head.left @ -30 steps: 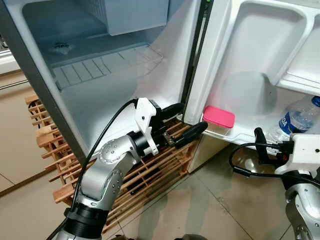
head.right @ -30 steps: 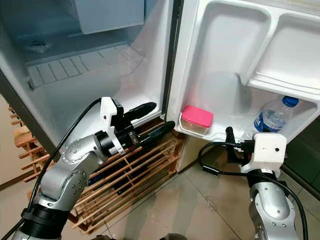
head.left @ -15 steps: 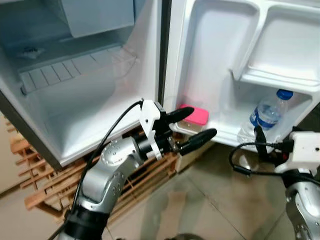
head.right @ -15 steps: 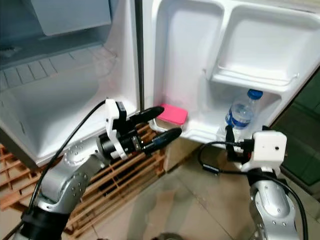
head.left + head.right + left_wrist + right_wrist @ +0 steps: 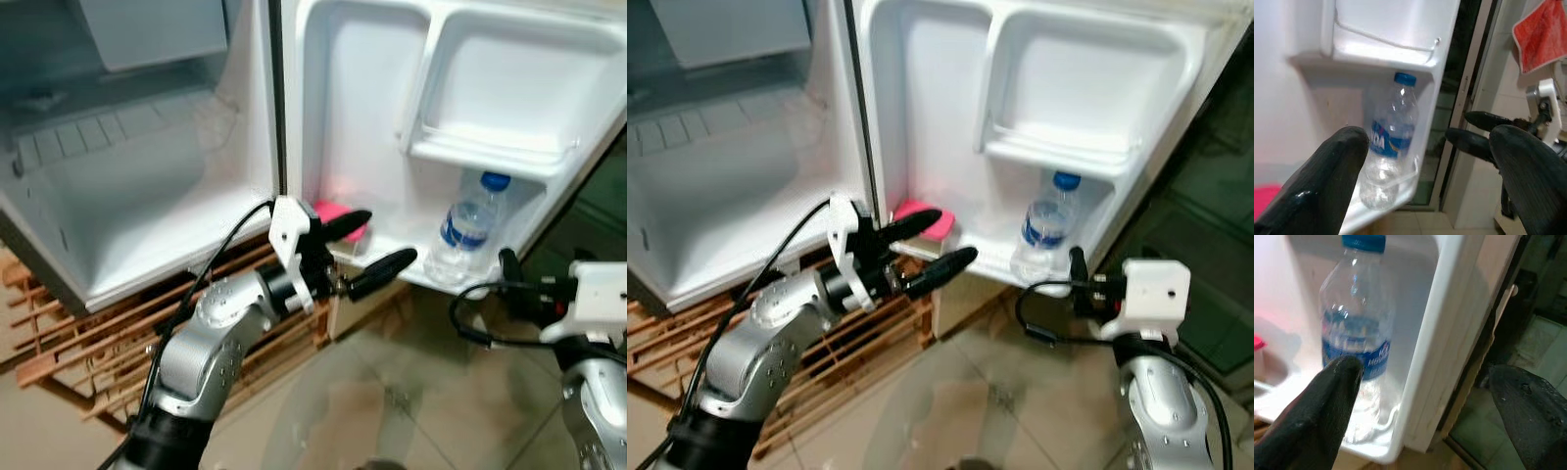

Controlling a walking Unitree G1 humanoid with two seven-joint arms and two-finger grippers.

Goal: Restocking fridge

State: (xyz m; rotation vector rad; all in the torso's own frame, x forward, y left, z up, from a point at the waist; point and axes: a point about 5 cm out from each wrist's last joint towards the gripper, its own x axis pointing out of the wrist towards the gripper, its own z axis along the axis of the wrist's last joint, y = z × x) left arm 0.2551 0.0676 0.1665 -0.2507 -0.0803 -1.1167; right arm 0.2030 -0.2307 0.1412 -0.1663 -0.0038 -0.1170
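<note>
A clear water bottle (image 5: 468, 227) with a blue cap and label stands upright in the lower shelf of the open fridge door (image 5: 362, 117). To its left on the same shelf sits a pink-lidded container (image 5: 328, 209). My left gripper (image 5: 389, 235) is open and empty, with one finger across the front of the pink container. It points toward the bottle (image 5: 1388, 147). My right gripper (image 5: 514, 284) is open and empty at the lower right, just off the door's outer edge and close to the bottle (image 5: 1354, 347).
The fridge's white inside (image 5: 127, 186) stands open on the left, with a freezer box at the top. A wooden slatted rack (image 5: 78, 333) lies under the fridge. Tiled floor (image 5: 392, 392) spreads below. A red cloth (image 5: 1542, 34) hangs beyond the door.
The camera has swung right, so the door now fills the middle. My left gripper has moved from beside the hinge to in front of the pink container, still open. The right gripper has moved from in front of the bottle to the door's outer edge.
</note>
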